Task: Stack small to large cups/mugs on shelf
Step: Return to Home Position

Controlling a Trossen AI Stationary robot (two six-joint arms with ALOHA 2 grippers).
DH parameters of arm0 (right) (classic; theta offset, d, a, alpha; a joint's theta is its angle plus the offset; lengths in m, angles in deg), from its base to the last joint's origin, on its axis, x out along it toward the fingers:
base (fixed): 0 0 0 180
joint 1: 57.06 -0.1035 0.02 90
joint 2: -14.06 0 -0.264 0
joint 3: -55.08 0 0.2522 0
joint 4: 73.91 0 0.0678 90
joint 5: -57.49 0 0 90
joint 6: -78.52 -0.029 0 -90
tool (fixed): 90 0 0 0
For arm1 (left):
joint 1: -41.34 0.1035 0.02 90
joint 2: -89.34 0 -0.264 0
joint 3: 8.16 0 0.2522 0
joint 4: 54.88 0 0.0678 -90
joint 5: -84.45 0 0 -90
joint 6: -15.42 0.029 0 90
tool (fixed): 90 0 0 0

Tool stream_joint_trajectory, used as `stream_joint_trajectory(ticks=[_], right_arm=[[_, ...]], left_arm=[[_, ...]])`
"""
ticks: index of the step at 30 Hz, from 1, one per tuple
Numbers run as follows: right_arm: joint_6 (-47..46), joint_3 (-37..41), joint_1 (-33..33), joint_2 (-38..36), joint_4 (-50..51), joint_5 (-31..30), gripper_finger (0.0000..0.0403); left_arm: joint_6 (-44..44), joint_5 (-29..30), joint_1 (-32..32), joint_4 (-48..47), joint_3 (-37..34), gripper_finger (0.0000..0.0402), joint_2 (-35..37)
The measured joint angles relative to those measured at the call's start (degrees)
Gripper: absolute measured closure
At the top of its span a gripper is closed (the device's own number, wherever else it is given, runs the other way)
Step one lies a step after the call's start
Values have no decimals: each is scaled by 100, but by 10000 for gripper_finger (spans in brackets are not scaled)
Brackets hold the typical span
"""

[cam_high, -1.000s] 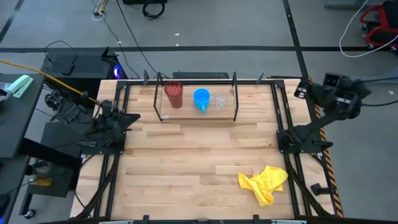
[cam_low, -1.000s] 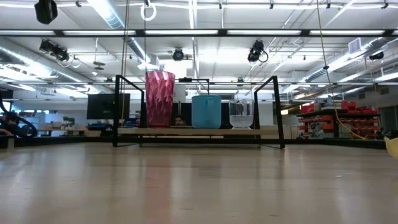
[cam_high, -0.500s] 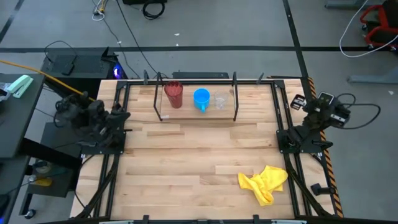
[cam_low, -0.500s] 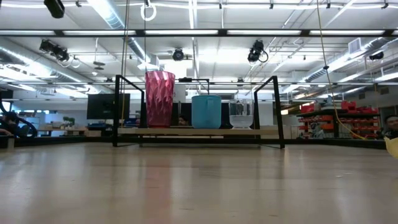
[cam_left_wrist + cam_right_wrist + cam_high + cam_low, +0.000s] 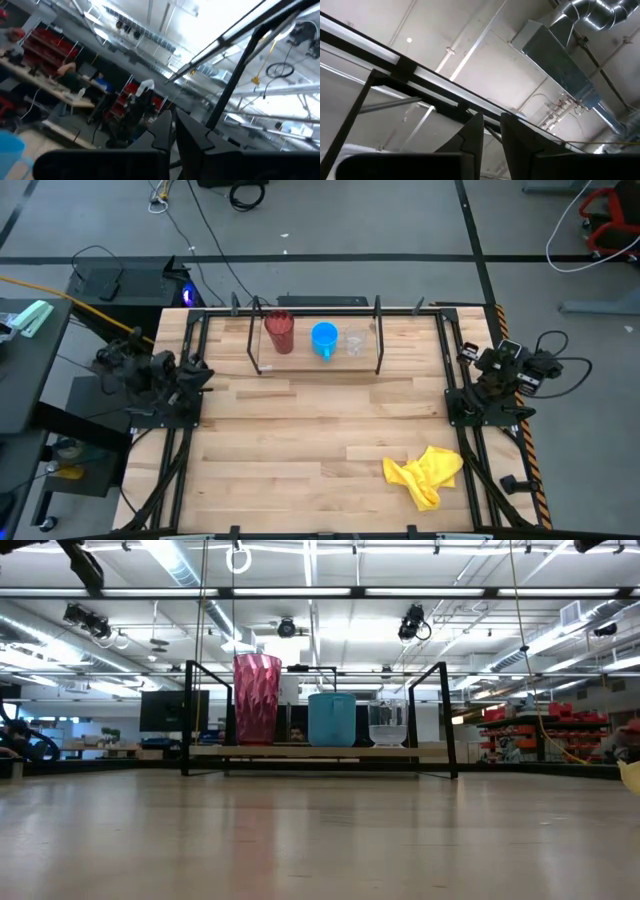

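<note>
Three cups stand upright in a row on the shelf (image 5: 378, 340), a low black wire rack at the table's far middle: a dark red tumbler (image 5: 279, 332), a blue cup (image 5: 323, 339) and a clear cup (image 5: 354, 340). In the low view the tumbler (image 5: 257, 698), blue cup (image 5: 331, 718) and clear cup (image 5: 387, 724) rest by their bases on the rack's light board (image 5: 430, 751). My left gripper (image 5: 173, 131) is shut and empty, folded back at the table's left edge (image 5: 150, 373). My right gripper (image 5: 491, 125) shows a narrow empty gap, folded back at the right edge (image 5: 497, 372). The right points up at the ceiling, the left only a little above level.
A crumpled yellow cloth (image 5: 425, 475) lies near the table's front right corner. Black frame rails (image 5: 462, 395) run along both side edges. Bare wood (image 5: 320, 430) stretches between the rack and the near edge. People sit at desks in the room beyond.
Both arms have folded in over their bases at the table's side edges, their grippers tipping upward. The right arm, which reached out beyond the table's far right corner, has drawn in and down. The cups have stayed where they were.
</note>
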Motion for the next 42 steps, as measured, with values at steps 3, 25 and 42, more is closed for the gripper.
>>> stream_joint_trajectory(ticks=[3,25,42], right_arm=[[0,42,0,0,2,2,330],[-385,62,2,6,3504,-721,330],[1939,60,0,8,6363,-1319,330]], left_arm=[[-71,9,-1,-71,-194,375,-4],[-370,-836,8,65,-1077,374,-3],[400,-1372,13,-2013,-1074,370,-81]])
